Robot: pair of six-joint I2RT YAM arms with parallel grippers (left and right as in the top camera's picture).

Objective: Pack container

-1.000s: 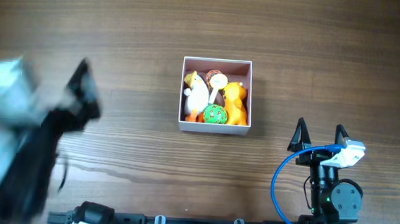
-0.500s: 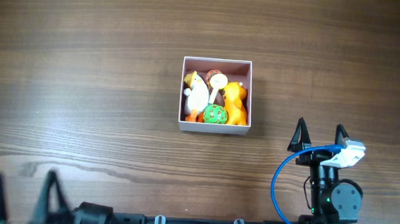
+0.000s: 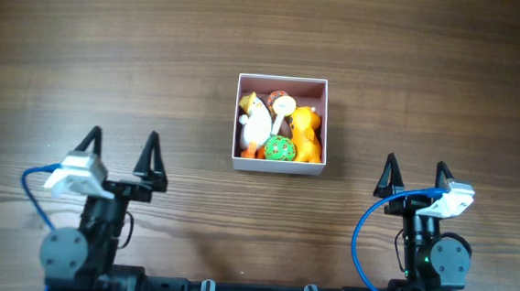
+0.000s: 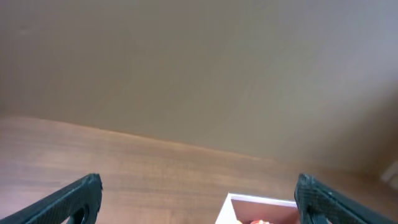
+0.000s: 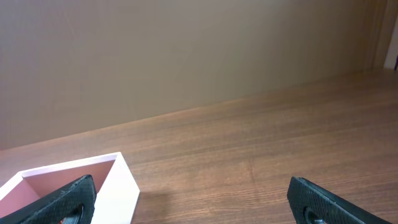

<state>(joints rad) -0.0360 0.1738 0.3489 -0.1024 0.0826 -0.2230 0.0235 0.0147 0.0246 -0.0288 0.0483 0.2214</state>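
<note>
The container (image 3: 324,122), a small square white-walled box with a pink inside, sits at the middle of the wooden table. It holds several small toys: a white and yellow figure (image 3: 256,120), a green ball (image 3: 279,148) and an orange figure (image 3: 306,133). My left gripper (image 3: 121,150) is open and empty, near the front left, well apart from the box. My right gripper (image 3: 416,175) is open and empty at the front right. The box's far corner shows in the left wrist view (image 4: 258,203) and its side in the right wrist view (image 5: 118,190).
The wooden table (image 3: 110,52) stretches bare to the left, right and back of the box. A plain beige wall (image 5: 186,56) stands behind the table's far edge. Both arm bases sit along the front edge.
The left arm swept from the far left down out of view, and now is still moving at the front left, pointing level forward, with its gripper open. The right arm and the box have not moved.
</note>
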